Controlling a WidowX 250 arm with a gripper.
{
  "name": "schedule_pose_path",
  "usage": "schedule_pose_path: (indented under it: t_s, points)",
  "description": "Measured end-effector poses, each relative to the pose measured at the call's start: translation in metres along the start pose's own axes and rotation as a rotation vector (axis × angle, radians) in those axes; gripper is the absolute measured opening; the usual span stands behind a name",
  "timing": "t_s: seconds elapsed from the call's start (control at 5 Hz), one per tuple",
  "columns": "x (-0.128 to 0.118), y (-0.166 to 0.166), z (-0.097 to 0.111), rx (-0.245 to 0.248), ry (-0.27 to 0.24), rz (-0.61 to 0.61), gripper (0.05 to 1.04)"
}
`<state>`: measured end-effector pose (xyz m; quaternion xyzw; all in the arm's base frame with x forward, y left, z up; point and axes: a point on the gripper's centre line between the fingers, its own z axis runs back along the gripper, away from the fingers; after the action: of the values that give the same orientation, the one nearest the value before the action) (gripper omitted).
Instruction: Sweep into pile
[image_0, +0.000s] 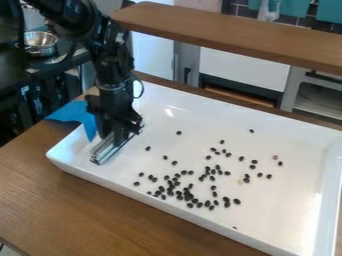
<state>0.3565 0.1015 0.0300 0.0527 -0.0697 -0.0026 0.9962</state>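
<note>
The gripper (121, 131) points down inside the left end of the white tray (267, 246), shut on a silver, ridged bar-like tool (105, 151). The tool's lower end is low over the tray floor near the left wall; whether it touches is hard to tell. Many small dark beans (190, 194) lie to the right of the tool. They are densest toward the tray's front middle, with others scattered singly toward the back and right. A pale pink piece (275, 157) lies among the outlying ones at the right.
A blue sheet-like piece (75, 116) hangs over the tray's back left corner beside the arm. The tray's raised walls stand on a wooden table (60, 205). A wooden shelf (234, 34) runs behind it, and a metal bowl (40, 41) is at the upper left.
</note>
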Motion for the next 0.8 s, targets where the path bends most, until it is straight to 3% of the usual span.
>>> schedule_pose_path:
  t_s: [0.4, 0.8]
  points:
    - [-0.015, -0.007, -0.001, -0.004, 0.027, -0.037, 0.338]
    - [-0.028, -0.043, 0.004, -0.022, 0.071, -0.045, 0.338]
